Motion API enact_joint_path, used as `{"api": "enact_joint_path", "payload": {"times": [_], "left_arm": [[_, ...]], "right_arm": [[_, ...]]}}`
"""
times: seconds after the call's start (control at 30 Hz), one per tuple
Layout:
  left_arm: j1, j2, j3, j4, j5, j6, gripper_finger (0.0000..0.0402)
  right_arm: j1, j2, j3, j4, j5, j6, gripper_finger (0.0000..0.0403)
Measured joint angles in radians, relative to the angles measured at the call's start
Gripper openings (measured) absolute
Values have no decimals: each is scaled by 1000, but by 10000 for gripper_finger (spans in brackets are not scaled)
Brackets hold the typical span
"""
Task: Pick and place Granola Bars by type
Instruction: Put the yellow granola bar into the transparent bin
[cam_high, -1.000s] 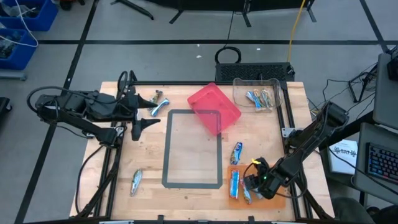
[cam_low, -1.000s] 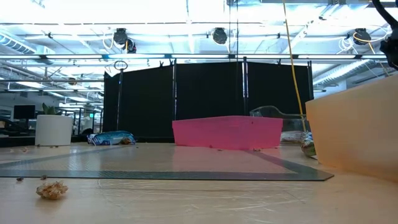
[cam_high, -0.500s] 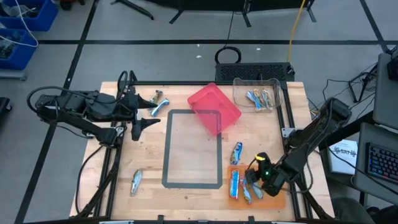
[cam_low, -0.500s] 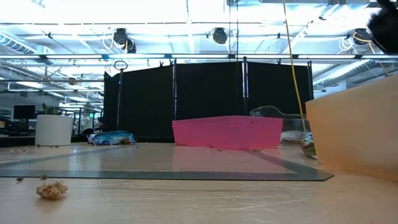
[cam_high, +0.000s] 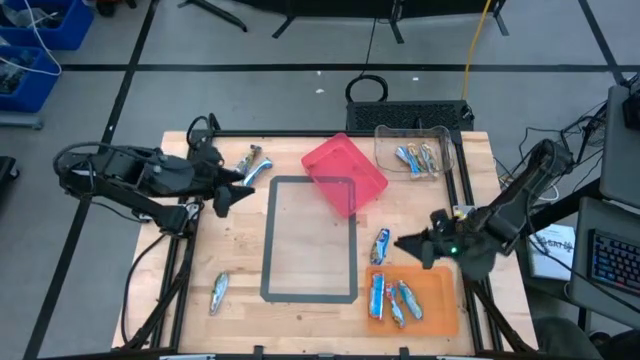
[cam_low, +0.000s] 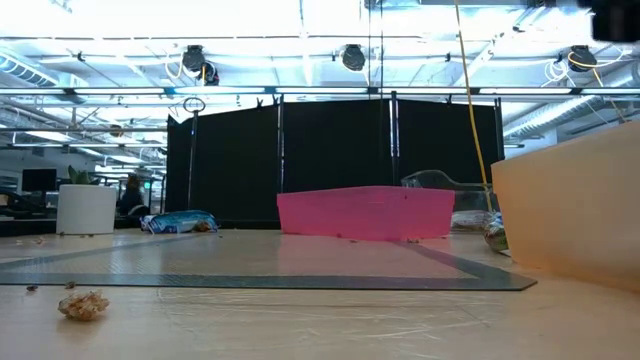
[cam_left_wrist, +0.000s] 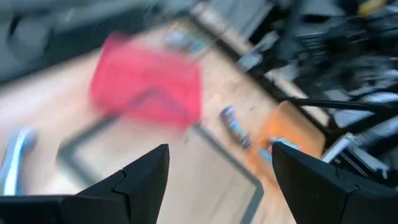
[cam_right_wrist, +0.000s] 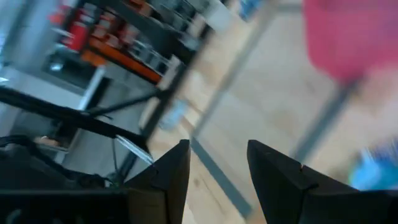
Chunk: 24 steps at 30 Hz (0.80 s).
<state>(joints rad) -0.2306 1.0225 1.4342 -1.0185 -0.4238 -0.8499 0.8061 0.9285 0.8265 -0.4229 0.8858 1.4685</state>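
Three blue-and-silver granola bars (cam_high: 395, 300) lie flat in the orange tray (cam_high: 440, 310). Another bar (cam_high: 380, 243) lies on the table just beyond the tray; it also shows in the left wrist view (cam_left_wrist: 235, 124). Two bars (cam_high: 254, 165) lie near the far left, one (cam_high: 220, 290) lies near left, and several (cam_high: 418, 158) sit in the clear container. My right gripper (cam_high: 405, 243) is open and empty, hovering beside the lone bar, right of it. My left gripper (cam_high: 235, 185) is open and empty, just near of the far-left pair.
A pink bin (cam_high: 343, 172) sits tilted at the far middle and overlaps the grey tape rectangle (cam_high: 310, 240). The clear container (cam_high: 412, 148) stands at the far right corner. In the low view the orange tray wall (cam_low: 570, 210) fills the right side, and a crumb (cam_low: 85, 305) lies near.
My right gripper has risen from the orange tray and moved toward the far edge, and now points toward the table's left. A third bar now shows in the tray where the gripper was. My left gripper has turned and dipped slightly, staying at about the same place.
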Motion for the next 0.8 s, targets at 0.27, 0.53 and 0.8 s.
{"api": "enact_joint_path", "payload": {"times": [0.27, 0.53, 0.8], "left_arm": [[-32, 59, 0, -514, 118, -510, 282], [-93, 122, -54, -552, 226, -690, 282], [-157, 186, -211, -550, 437, -881, 282]], "right_arm": [[-68, -105, 0, 473, -1, -784, 169], [-79, -121, 0, 799, -23, -1211, 194], [-94, -125, 0, 808, -84, -1233, 206]]}}
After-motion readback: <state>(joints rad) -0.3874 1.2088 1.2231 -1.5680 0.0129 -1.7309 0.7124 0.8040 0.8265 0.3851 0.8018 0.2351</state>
